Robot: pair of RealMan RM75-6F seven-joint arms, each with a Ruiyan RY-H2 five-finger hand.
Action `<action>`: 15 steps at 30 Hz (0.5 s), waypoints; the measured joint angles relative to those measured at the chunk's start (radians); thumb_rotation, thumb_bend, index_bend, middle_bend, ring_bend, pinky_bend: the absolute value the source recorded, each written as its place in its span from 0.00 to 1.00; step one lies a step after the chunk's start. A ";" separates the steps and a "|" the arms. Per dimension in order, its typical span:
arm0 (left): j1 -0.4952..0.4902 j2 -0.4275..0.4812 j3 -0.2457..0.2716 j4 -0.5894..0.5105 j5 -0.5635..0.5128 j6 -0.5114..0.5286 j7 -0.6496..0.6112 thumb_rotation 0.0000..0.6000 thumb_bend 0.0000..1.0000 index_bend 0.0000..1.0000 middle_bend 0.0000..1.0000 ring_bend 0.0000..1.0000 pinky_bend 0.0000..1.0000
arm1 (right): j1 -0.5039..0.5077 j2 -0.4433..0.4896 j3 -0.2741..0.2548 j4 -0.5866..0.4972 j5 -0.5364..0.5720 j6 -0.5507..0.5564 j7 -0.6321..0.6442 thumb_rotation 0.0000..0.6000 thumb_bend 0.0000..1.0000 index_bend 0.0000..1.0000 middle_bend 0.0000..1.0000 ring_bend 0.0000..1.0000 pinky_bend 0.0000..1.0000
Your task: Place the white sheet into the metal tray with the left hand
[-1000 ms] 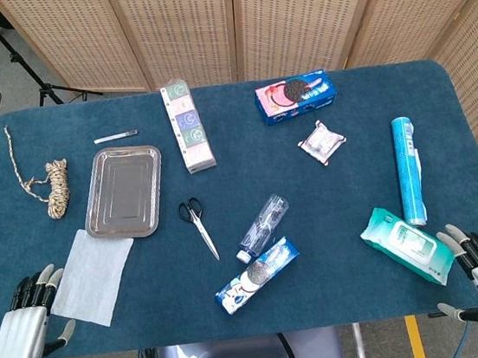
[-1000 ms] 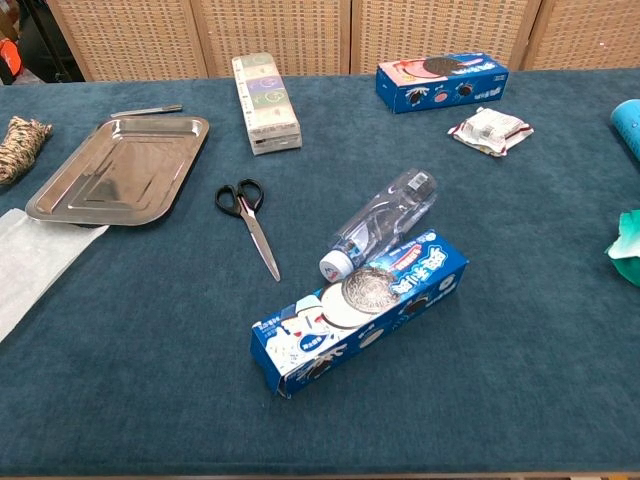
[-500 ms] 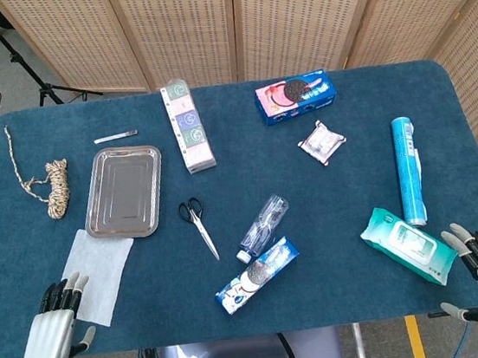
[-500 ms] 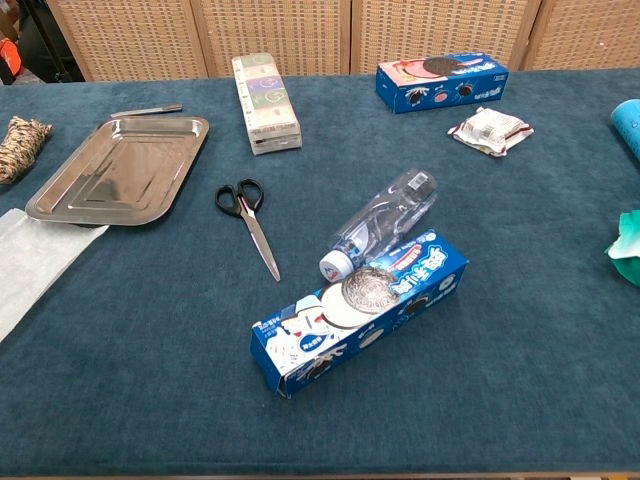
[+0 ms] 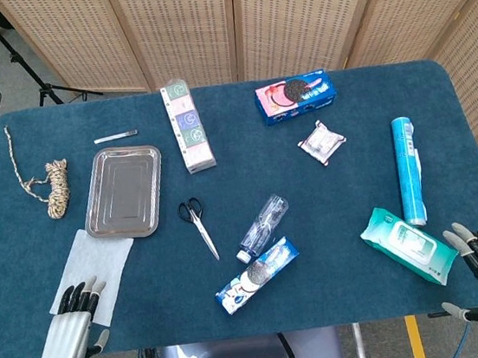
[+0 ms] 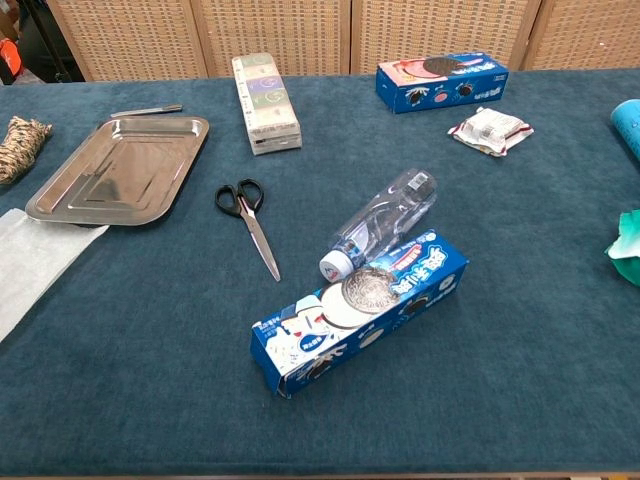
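left hand (image 5: 69, 326) empty, fingers spread, at sheet (image 5: 92, 262) 6 o'clock edge; pinch corner, lift toward tray (image 5: 124, 191) at 12 o'clock.

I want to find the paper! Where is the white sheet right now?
The white sheet lies flat at the table's front left in the head view, its far edge tucked just under the metal tray. The left hand sits at its near corner.

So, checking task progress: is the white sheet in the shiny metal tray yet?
Not yet. The white sheet lies flat on the table, by the empty metal tray, its far edge at the tray's near rim.
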State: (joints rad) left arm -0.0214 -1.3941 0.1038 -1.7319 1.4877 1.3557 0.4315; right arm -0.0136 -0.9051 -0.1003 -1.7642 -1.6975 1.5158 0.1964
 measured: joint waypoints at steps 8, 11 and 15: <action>-0.001 -0.025 0.010 0.018 -0.008 -0.012 0.025 0.95 0.32 0.11 0.00 0.00 0.00 | -0.002 0.002 0.000 0.002 -0.002 0.006 0.008 1.00 0.00 0.00 0.00 0.00 0.00; -0.001 -0.032 0.010 0.028 -0.016 -0.016 0.028 0.94 0.32 0.11 0.00 0.00 0.00 | -0.003 0.002 0.001 0.003 -0.003 0.006 0.009 1.00 0.00 0.00 0.00 0.00 0.00; -0.002 -0.040 0.006 0.044 -0.026 -0.018 0.029 0.94 0.32 0.11 0.00 0.00 0.00 | -0.004 0.002 0.001 0.003 -0.004 0.008 0.009 1.00 0.00 0.00 0.00 0.00 0.00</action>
State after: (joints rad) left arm -0.0231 -1.4346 0.1099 -1.6878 1.4616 1.3380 0.4607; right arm -0.0171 -0.9029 -0.0994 -1.7615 -1.7014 1.5237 0.2050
